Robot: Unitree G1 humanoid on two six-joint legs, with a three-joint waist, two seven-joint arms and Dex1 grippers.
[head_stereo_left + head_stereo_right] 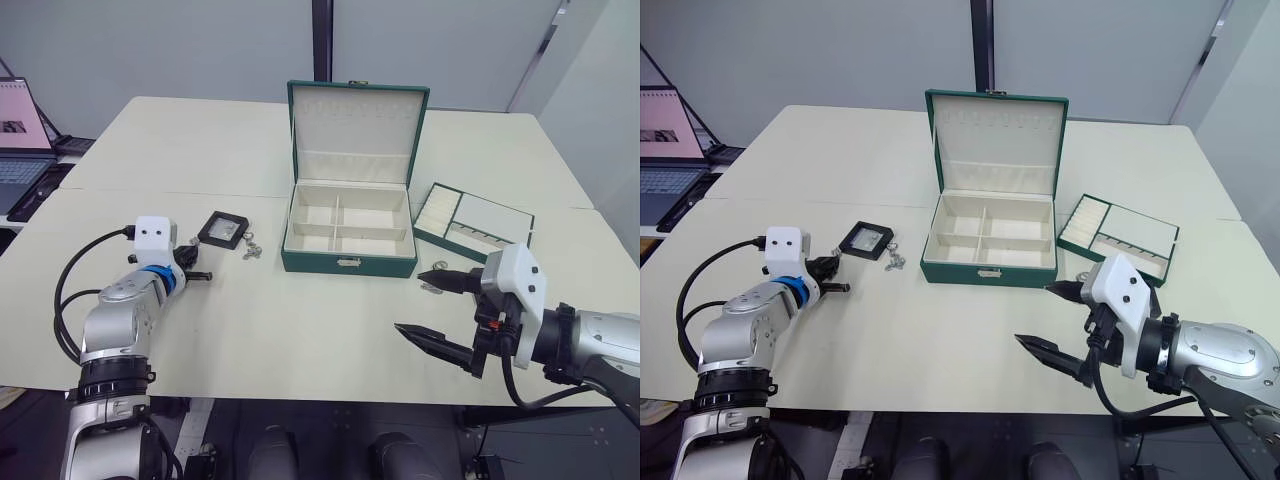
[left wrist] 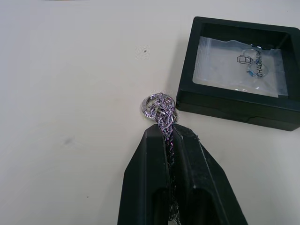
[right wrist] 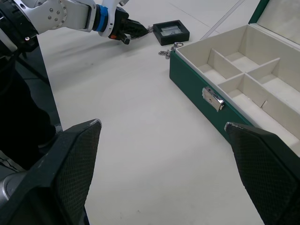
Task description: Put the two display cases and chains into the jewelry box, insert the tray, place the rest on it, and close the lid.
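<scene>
A pale cream rectangular table (image 1: 250,330) spans most of the head view. At centre stands the dark green rectangular jewelry box (image 1: 348,232), its cream-lined compartments holding nothing, its hinged lid (image 1: 356,130) standing upright behind it. Just right of the box lies the shallow green-rimmed cream tray (image 1: 472,222), not yet inserted.

At lower right, the right gripper (image 1: 432,310) hangs above the table's front edge, its two black fingers spread wide and carrying nothing. At lower left, the left gripper (image 2: 168,140) is clenched on a silvery metal link chain (image 2: 160,108), whose ring end pokes out past the fingertips, just beside a small flat square black-framed display case (image 1: 223,230). A second bunch of silvery chain (image 1: 251,250) lies between that case and the box. Only one case can be seen.

Risks, as a judgement: the chain is pinched near one end, so loose links could slip out or snag on the box rim during the carry. The held ring sits so near the case that a careless lift might nudge it. The box's cream dividers leave narrow targets for a dangling chain.

The tabletop is smooth and matte, with a seam crossing it. An open laptop (image 1: 20,140) sits at the upper left of the frame, before grey wall panels.
</scene>
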